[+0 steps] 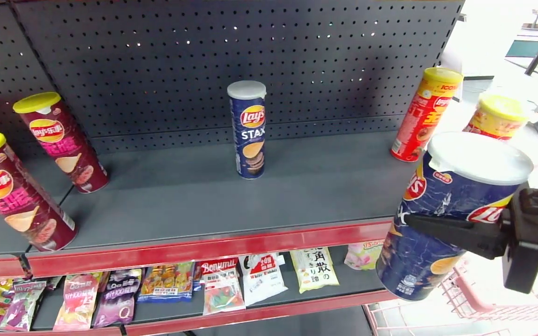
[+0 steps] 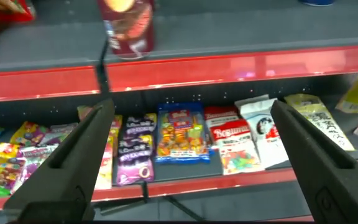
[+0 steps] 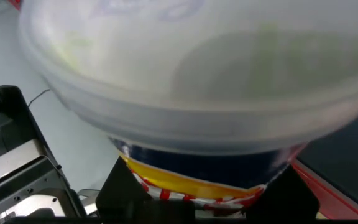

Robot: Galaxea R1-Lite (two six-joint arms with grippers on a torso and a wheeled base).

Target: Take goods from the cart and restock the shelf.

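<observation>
Fingers (image 1: 456,231) of my right gripper (image 1: 432,219) are clamped across the middle of a blue can (image 1: 456,186), one on each side. The can leans a little, its white lid uppermost. It hangs in the air off the right front corner of the upper shelf (image 1: 203,200), with the pink cart (image 1: 474,308) lower down beside it. In the right wrist view the lid (image 3: 197,74) looms close, with the black fingers (image 3: 123,193) pressed against the can's sides.

My left gripper (image 2: 191,162) has its fingers (image 2: 67,168) spread wide apart and holds nothing. It faces the lower shelf (image 2: 185,177), where snack packets (image 2: 180,134) lie in a row.

On the upper shelf, another blue can (image 1: 247,130) stands upright near the back, in the middle. Two maroon cans (image 1: 63,140) stand at the left end and two red cans (image 1: 425,114) at the right end.
</observation>
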